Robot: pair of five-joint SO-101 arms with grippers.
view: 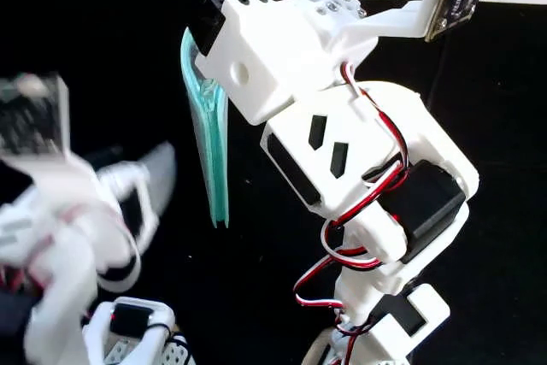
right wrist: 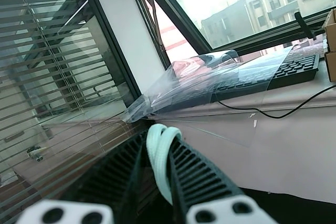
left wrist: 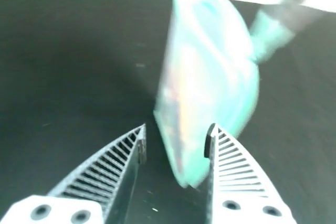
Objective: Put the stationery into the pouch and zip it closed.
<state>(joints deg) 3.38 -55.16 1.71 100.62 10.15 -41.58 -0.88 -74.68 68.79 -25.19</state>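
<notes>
Pouch [view: 215, 151] hangs upright, clamped by closed right gripper [right wrist: 159, 139] | left gripper [left wrist: 177, 129] fingers spread wide beside its lower end | contents, zip: cannot tell | judged mid-task, closing unconfirmed

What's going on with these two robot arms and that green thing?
The right gripper is shut on one edge of a see-through teal pouch and holds it up above the black table, so it hangs down. The left gripper is open, with the pouch's lower end still ahead of its fingertips.
</notes>
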